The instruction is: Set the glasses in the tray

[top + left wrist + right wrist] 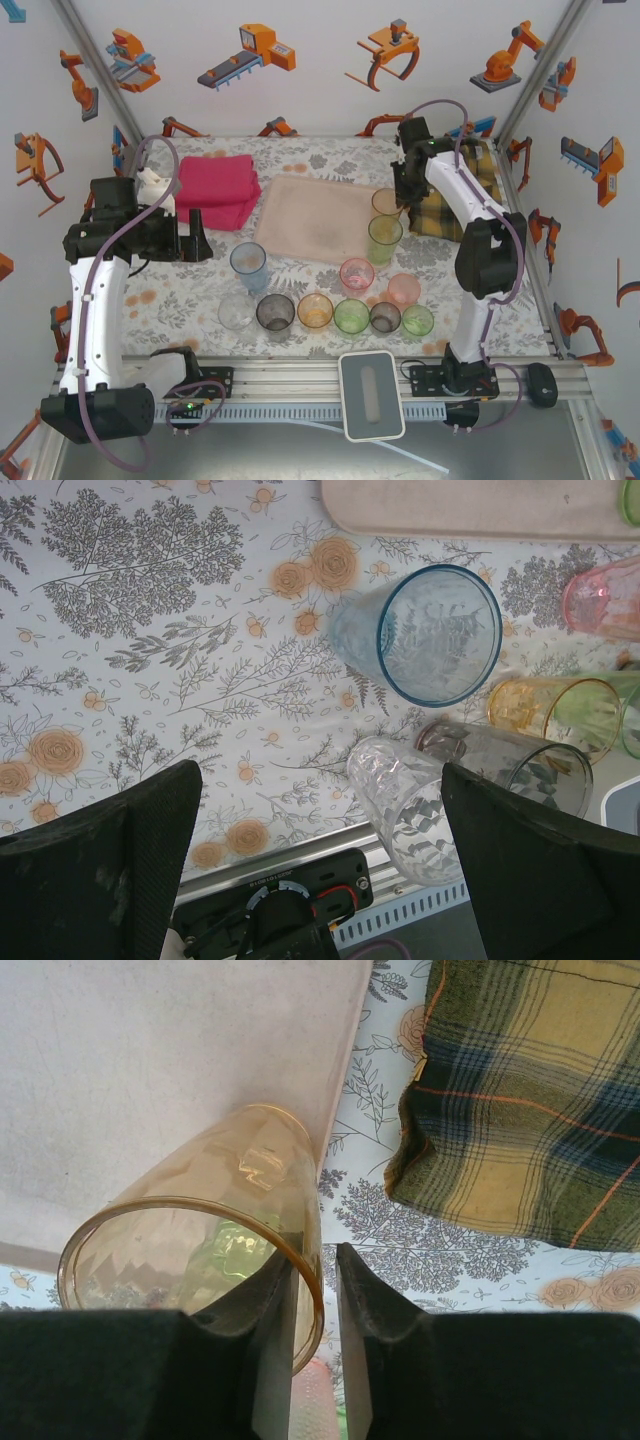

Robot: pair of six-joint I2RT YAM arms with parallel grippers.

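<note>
One amber glass [215, 1210] has its rim loosely between my right claw's fingers: one finger inside the mouth, one outside, jaws narrow. The glass's base lies over the right edge of the pale pink tray [150, 1060]; I cannot tell whether it touches. My right wrist view shows this closely. The top view instead shows a green glass [384, 238] just near of the amber one at the tray's right near corner, and a row of glasses [315, 311] along the table's near side.

My left claw [320, 775] hangs wide, holding nothing, above the floral tablecloth [150, 630], with a blue glass [430, 630] ahead and a clear glass [400, 810] down on the table.

Most of the tray is bare. A plaid shirt [520, 1110] lies just right of the tray, with a narrow strip of cloth between. A magenta towel [215, 190] lies beside the tray's left edge.
</note>
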